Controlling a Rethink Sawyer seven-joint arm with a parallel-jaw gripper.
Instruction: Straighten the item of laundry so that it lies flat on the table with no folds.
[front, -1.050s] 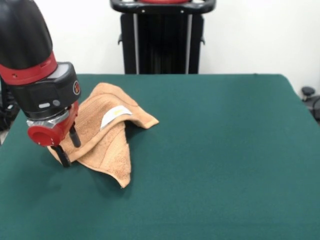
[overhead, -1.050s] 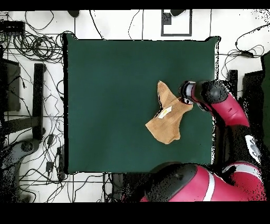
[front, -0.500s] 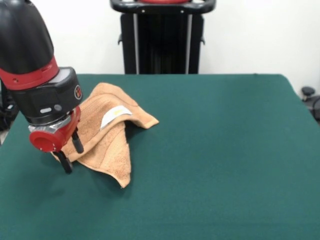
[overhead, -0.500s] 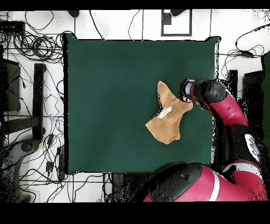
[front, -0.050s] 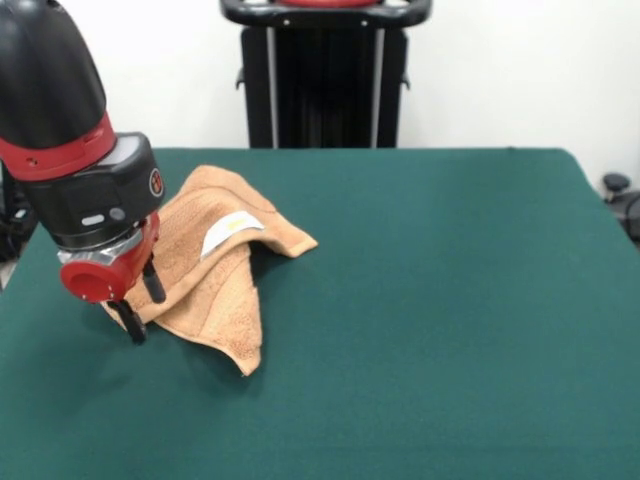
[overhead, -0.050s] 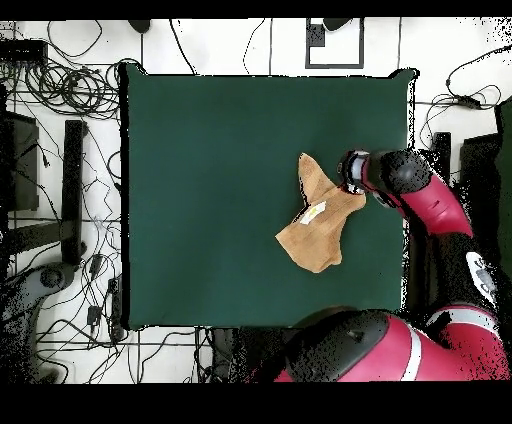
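At worktop's 9 o'clock edge, jaws wide open, straddling towel corner, empty. Risk: closing on single layer drags folded bundle, crease stays.

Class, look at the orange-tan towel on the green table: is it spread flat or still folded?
Still folded. The towel lies bunched with overlapping layers, one flap bearing the white label raised over the rest on the table.
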